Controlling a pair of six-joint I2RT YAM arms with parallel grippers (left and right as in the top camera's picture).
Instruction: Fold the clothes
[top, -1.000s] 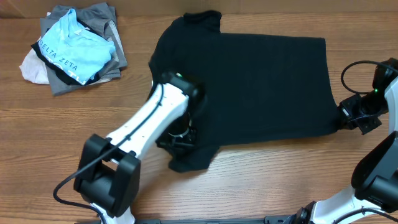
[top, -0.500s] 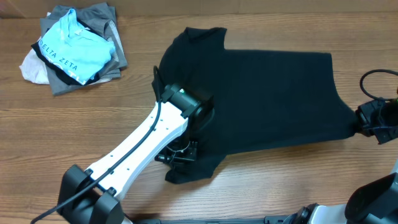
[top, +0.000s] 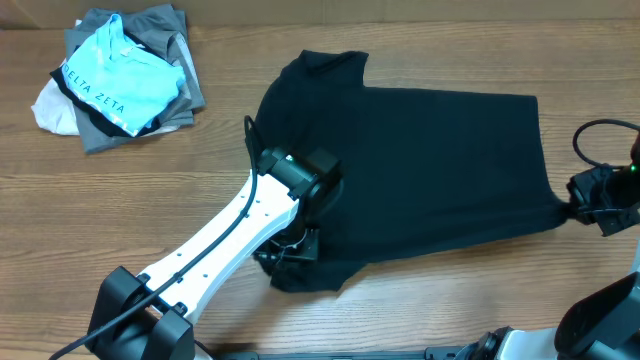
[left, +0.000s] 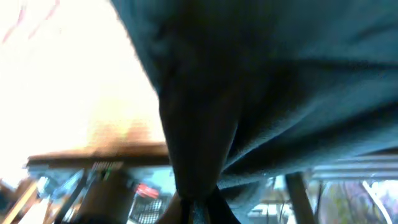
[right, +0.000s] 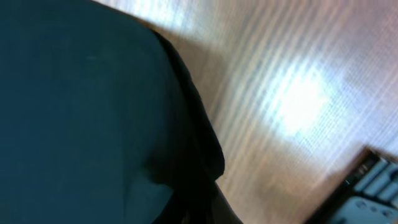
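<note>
Both left claw (top: 287, 248) and right claw (top: 570, 205) pinch the black T-shirt (top: 430, 160); only overhead shows the pile (top: 120, 85).

One piece of lettering can be read: "DELTA ZETA", in dark capitals, running slantwise across the light blue shirt (top: 125, 75) that lies on top of the pile of garments (top: 150, 25) at the far left corner of the table (top: 450, 290). The first word is whole, with a "D" just before the "E". In the left wrist view a small red patch (left: 146, 190) in the background is too blurred to read
</note>
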